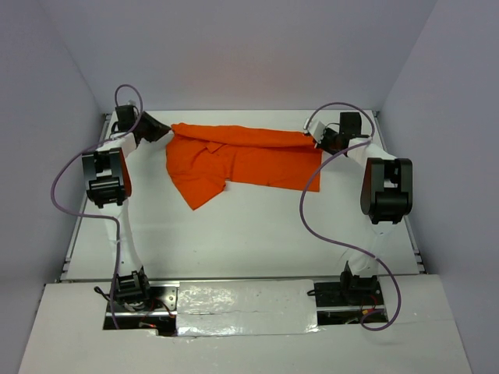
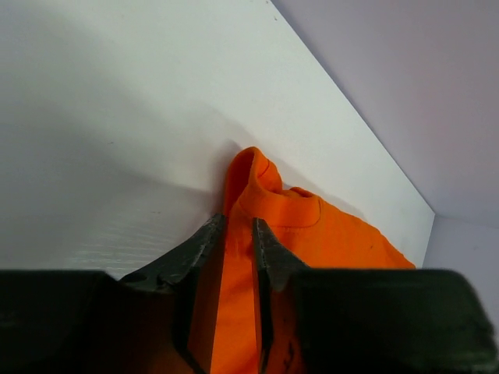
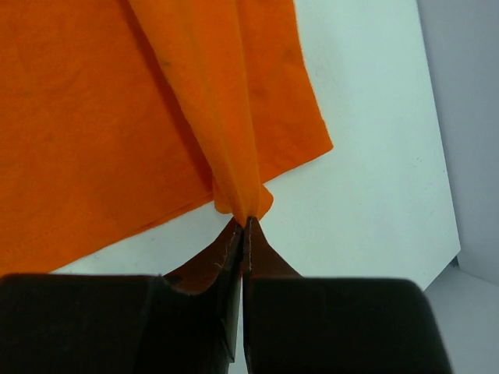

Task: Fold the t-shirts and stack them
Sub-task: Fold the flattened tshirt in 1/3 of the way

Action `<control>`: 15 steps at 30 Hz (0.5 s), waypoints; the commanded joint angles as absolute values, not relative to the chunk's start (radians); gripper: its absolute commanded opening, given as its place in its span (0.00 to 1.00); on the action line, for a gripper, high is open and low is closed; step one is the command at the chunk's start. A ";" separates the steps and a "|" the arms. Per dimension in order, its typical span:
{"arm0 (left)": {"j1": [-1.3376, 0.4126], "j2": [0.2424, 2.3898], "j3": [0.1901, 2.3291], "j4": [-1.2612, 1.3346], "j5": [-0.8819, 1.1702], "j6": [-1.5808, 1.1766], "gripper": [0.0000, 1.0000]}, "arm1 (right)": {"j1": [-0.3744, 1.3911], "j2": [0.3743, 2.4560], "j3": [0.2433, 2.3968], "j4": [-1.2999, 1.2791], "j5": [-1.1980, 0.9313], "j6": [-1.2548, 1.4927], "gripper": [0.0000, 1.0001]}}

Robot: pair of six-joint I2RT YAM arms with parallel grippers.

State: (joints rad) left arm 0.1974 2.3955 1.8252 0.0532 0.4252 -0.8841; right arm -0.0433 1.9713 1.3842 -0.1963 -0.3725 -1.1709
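- Orange shirt [image 1: 242, 160] spread along the far edge of the tabletop [image 1: 257, 234], covering only the middle stretch; one part hanging nearer the middle at the left.
- Left gripper [image 2: 238, 224] toward the far left corner, jaws parted, cloth lying loose in the gap; released, by the look of it.
- Right gripper [image 3: 244, 220] toward the far right corner, clenched on a pinched ridge of the shirt's edge.
- Step in hand, probably: laying the cloth flat and letting go; lift the left straight up so nothing snags on a finger; lower the right to the surface before opening, so the ridge drops without a crease; smooth the rumpled left part before any fold.
- Top view only: whole outline, rumpled left end, both arms' places; jaws too small to read.
- Left wrist only: gap between the fingers; hemmed rim standing up just past the tips.
- Right wrist only: tight pinch at the tips; raised fold running away over flat cloth.
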 commanded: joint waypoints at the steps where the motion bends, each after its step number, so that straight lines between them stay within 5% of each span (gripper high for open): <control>1: 0.209 2.333 1.818 0.052 0.449 -0.851 0.34 | -0.031 1.931 1.362 -0.221 -0.357 -1.203 0.07; 15: 0.232 2.267 1.786 0.089 0.434 -0.862 0.36 | -0.011 1.908 1.336 -0.291 -0.374 -1.256 0.41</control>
